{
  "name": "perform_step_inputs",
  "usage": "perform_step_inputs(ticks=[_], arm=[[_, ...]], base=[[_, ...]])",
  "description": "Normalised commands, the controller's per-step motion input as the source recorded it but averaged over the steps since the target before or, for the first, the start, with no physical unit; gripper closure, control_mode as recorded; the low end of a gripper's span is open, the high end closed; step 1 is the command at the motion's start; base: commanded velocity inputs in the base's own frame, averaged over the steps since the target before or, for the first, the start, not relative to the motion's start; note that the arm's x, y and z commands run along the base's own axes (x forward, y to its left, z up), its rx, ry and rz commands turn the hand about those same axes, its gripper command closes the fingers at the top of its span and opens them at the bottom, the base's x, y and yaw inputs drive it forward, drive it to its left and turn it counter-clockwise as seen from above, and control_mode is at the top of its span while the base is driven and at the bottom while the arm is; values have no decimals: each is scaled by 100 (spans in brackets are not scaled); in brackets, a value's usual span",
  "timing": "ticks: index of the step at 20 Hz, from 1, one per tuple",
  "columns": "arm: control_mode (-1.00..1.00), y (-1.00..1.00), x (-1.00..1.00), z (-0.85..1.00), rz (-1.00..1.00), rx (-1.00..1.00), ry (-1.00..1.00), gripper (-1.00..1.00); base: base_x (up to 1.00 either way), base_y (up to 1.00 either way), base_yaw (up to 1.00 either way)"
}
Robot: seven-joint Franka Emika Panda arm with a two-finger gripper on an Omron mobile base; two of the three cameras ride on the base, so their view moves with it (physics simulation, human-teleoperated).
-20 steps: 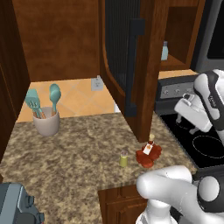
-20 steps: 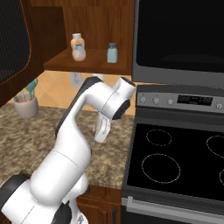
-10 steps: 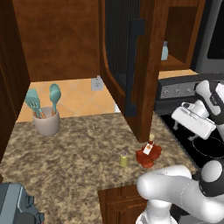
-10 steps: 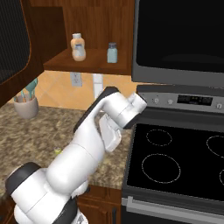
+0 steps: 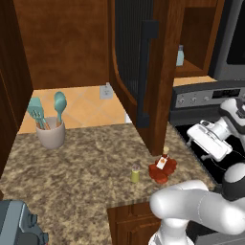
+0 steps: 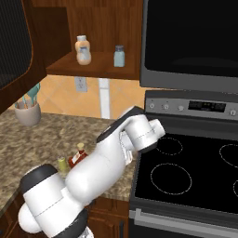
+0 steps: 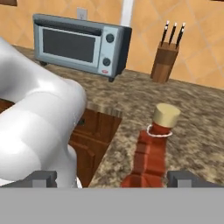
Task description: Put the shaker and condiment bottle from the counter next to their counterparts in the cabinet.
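Observation:
The squat red condiment bottle (image 5: 162, 168) stands on the speckled granite counter (image 5: 81, 167) near its front edge, just below the open cabinet door (image 5: 143, 72). The tiny yellow-green shaker (image 5: 135, 174) stands just left of it; both also appear low in the right base view, shaker (image 6: 62, 164) and bottle (image 6: 79, 155). In the hand view the bottle (image 7: 151, 153) rises close ahead, nearer the right fingertip. My gripper (image 7: 112, 180) is open and holds nothing. A pale blue bottle (image 6: 119, 56) sits on the cabinet shelf (image 6: 93, 69).
An orange-and-white bottle (image 6: 83, 50) shares the shelf. A cup of teal utensils (image 5: 50, 131) stands at the back left of the counter. The black stove (image 6: 195, 172) lies to the right. The hand view shows a toaster oven (image 7: 81, 43) and a knife block (image 7: 165, 61).
My arm has swung down and to the right, bringing the hand lower beside the stove edge, near the red bottle. The bottles and the shaker have stayed put.

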Motion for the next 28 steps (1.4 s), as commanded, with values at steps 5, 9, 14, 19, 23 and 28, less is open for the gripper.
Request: perform_step_inputs(ticks=[5,9,14,19,23,28], arm=[[-100,2,2,0,3,1,0,-100],[-100,29,0,-11,1,3,0,-100],[-100,30,-7,-13,-11,14,0,-100],[-100,3,-1,-16,-6,2,0,-100],[-100,3,16,-39,0,0,0,-100],[-100,0,11,-13,0,4,0,-100]], base=[[0,0,0],[0,0,0],[0,0,0],[0,0,0],[0,0,0],[0,0,0]])
